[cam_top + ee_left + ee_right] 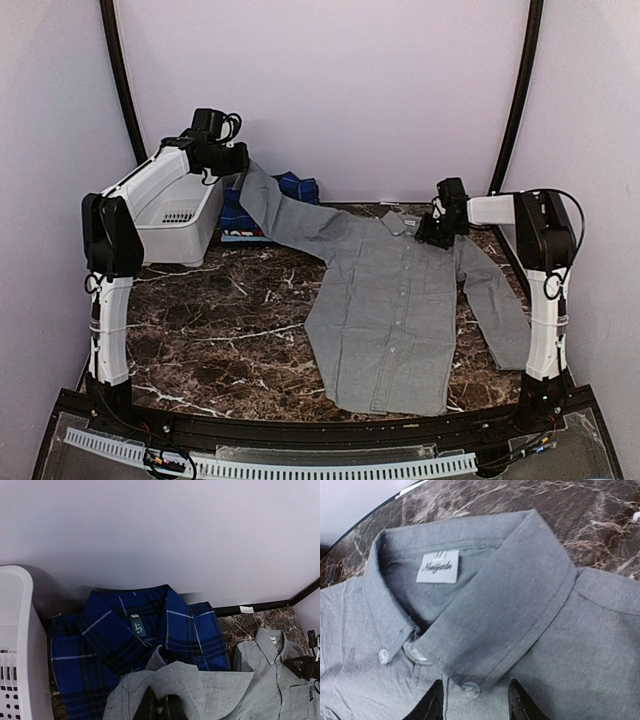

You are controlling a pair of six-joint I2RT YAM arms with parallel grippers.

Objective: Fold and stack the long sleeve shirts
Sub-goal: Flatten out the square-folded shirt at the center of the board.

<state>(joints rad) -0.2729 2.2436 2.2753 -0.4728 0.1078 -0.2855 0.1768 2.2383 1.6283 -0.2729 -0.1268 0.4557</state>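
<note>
The light grey shirt point(390, 310) lies front up on the marble table, collar at the back. My left gripper point(240, 165) is shut on the cuff of its right sleeve point(200, 685) and holds it raised at the back left, so the sleeve hangs stretched toward the body. The dark blue plaid shirt point(135, 640) lies folded against the back wall below that gripper point(160, 707). My right gripper point(474, 700) is open, its fingers just over the grey shirt's collar point(485, 610) and top button. It also shows in the top view point(437, 232). Blue cloth with red and white edges shows below the plaid shirt.
A white plastic basket point(180, 215) stands at the back left beside the plaid shirt, also in the left wrist view point(17, 645). The table point(220, 330) is dark marble with a black raised edge. Walls close the back and sides.
</note>
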